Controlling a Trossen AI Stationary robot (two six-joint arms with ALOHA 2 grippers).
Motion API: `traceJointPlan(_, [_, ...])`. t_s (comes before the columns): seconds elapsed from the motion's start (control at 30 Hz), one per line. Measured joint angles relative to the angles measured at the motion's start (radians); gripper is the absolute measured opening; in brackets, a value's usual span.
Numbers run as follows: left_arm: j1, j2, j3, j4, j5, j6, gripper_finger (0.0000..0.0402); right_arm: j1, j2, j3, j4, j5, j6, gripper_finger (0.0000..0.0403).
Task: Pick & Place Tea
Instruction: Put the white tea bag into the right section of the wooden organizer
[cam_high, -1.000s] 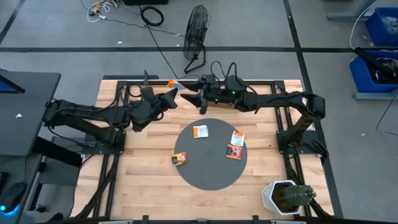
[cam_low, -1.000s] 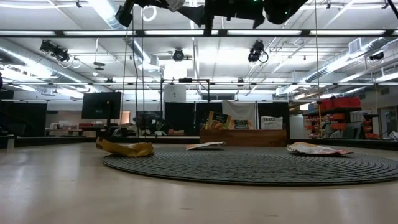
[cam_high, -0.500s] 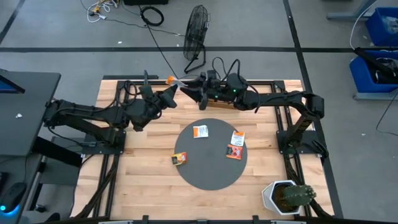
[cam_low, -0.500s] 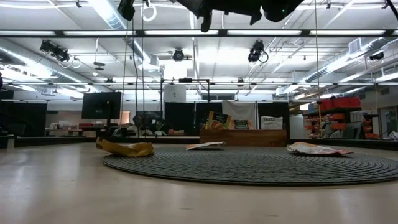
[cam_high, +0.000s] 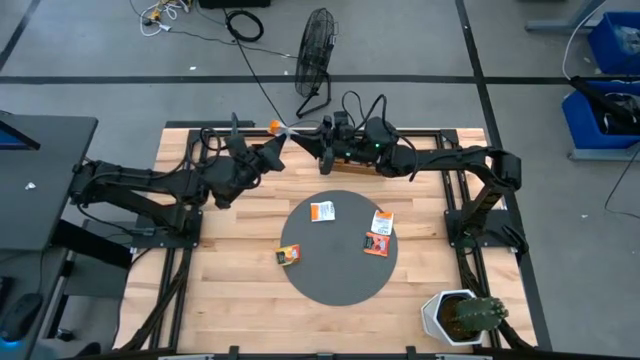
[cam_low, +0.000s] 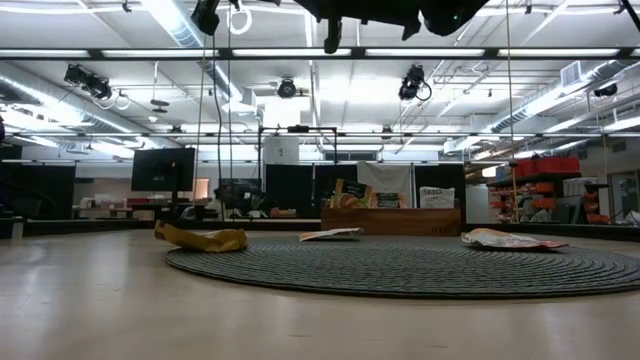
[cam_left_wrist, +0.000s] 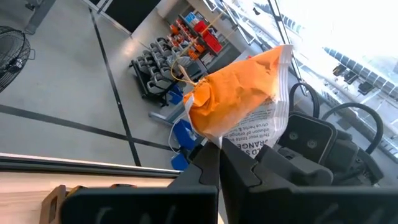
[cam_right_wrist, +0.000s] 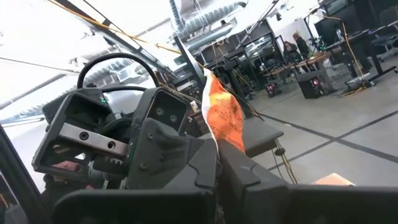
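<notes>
Potted cactus (cam_high: 462, 315) at table corner, round mat (cam_high: 337, 275), fan (cam_high: 317, 45) on floor

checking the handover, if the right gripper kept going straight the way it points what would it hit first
The left gripper. The right gripper points straight at it, both shut on the same orange sachet above the table's far edge, so it would likely meet the left fingertips almost at once.

The left gripper (cam_high: 276, 141) and right gripper (cam_high: 297, 137) met tip to tip above the table's (cam_high: 230, 265) far edge, one sachet (cam_high: 277, 128) pinched between them. Three sachets (cam_high: 322, 211) lay on the round mat (cam_high: 338, 285), nearer the front than both claws.
</notes>
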Motion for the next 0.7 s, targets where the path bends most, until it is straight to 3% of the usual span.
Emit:
traceJointPlan(0.23, [-0.024, -0.004, 0.000, -0.005, -0.001, 0.108, 0.0025, -0.028, -0.033, 0.000, -0.070, -0.009, -0.001, 0.0002])
traceJointPlan(0.43, [-0.074, -0.021, 0.000, -0.021, 0.001, 0.215, 0.0058, -0.077, -0.139, 0.001, -0.301, -0.005, -0.056, 0.0001])
traceJointPlan(0.53, [-0.088, -0.029, 0.000, -0.049, 0.002, 0.235, 0.0072, -0.097, -0.196, 0.028, -0.504, -0.004, -0.118, 0.0001])
traceJointPlan(0.7, [-0.094, -0.044, -0.001, -0.086, 0.004, 0.244, 0.0088, -0.131, -0.226, 0.243, -1.111, 0.002, -0.258, 0.0000])
